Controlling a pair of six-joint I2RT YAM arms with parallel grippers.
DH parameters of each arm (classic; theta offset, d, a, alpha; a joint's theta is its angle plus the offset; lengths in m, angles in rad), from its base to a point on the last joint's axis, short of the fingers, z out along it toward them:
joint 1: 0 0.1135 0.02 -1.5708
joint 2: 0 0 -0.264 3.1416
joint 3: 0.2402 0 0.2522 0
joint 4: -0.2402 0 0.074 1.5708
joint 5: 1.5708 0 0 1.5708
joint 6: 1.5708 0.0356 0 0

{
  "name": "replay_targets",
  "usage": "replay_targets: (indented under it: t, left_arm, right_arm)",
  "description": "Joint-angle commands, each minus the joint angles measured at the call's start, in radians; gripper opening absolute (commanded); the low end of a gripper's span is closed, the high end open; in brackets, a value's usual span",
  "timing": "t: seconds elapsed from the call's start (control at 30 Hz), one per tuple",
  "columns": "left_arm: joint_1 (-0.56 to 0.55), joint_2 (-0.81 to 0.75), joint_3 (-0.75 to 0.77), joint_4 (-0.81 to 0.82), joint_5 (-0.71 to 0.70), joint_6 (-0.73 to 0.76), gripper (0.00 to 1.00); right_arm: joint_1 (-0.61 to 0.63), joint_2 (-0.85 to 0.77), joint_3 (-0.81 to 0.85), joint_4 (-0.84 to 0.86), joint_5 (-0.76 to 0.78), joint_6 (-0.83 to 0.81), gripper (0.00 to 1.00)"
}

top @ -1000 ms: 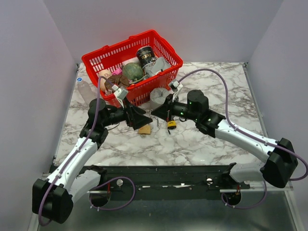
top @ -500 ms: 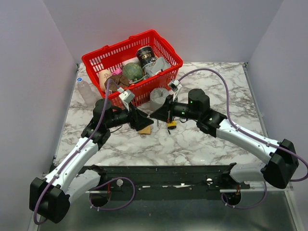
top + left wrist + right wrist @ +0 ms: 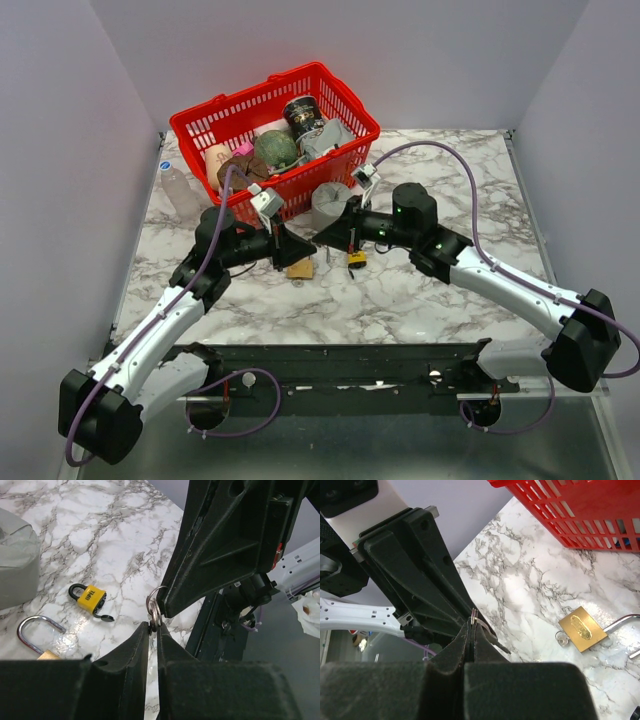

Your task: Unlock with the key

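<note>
A small metal key on a ring [image 3: 154, 611] hangs in the air between both grippers. My right gripper [image 3: 471, 625] is shut on the ring [image 3: 473, 614], and the key's blade [image 3: 495, 639] sticks out to the right. My left gripper [image 3: 153, 626] has its jaws closed to a narrow slit, pinching the same ring from below. In the top view the two grippers meet tip to tip [image 3: 308, 245] above the marble. A brass padlock [image 3: 582, 628] with a silver shackle lies under them [image 3: 300, 268]. A yellow padlock [image 3: 90, 597] lies nearby [image 3: 356, 257].
A red basket [image 3: 345, 140] full of items stands at the back. A grey wrapped roll sits just in front of it, and a clear bottle [image 3: 180, 190] lies at the left edge. A black-headed key [image 3: 105, 618] rests beside the yellow padlock.
My left arm has stayed at the right gripper's tips. Its jaws have gone from wide open to closed on the key ring. The right arm has barely moved.
</note>
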Motion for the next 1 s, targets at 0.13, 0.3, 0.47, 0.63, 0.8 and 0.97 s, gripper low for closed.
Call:
replay_targets:
  t: [0.13,0.3,0.47,0.63,0.8,0.97]
  left_arm:
    - [-0.005,0.004,0.027,-0.019,-0.008,0.028,0.0]
    - [-0.011,0.009,0.031,-0.057,0.024,0.074,0.0]
    - [-0.034,0.024,0.03,-0.07,0.098,0.105,0.0]
    - [-0.098,0.053,0.031,-0.122,0.143,0.148,0.0]
    - [-0.16,0.087,0.03,-0.134,0.13,0.162,0.0]
    - [-0.192,0.124,0.027,-0.117,0.155,0.146,0.0]
  right_arm:
    - [-0.024,-0.008,-0.012,-0.014,-0.015,0.027,0.01]
    - [-0.048,-0.019,-0.03,-0.039,-0.007,0.022,0.01]
    - [-0.053,-0.028,-0.039,-0.122,0.008,-0.083,0.01]
    - [-0.053,-0.045,-0.047,-0.231,-0.002,-0.188,0.18]
    - [-0.051,-0.092,-0.049,-0.275,-0.018,-0.297,0.57]
    - [-0.051,-0.123,-0.059,-0.309,-0.076,-0.407,0.64]
